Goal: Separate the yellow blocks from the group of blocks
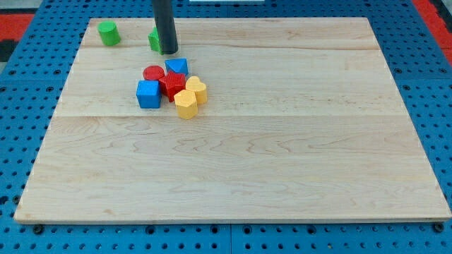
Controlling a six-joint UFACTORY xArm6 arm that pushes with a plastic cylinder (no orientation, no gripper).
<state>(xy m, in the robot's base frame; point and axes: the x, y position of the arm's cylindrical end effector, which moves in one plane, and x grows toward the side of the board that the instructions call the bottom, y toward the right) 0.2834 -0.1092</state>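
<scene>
Board: no containers present. My tip, a bare rod with no pincer to open or close, stands at the view's top beside a green block, apart from the cluster. Yellow heart and yellow hexagon touch the red star on the cluster's right. Best approach: enter between red and yellow, push rightward.

High oblique view over whole board

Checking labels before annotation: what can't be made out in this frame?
- Green block at the view's top: mostly hidden behind the rod, shape unclear.
- My tip: contact with that green block can't be judged.
- Red blocks: packed between the blue blocks and yellow blocks, outlines partly covered.
- Rod's upper part: cut off by the top edge.
</scene>
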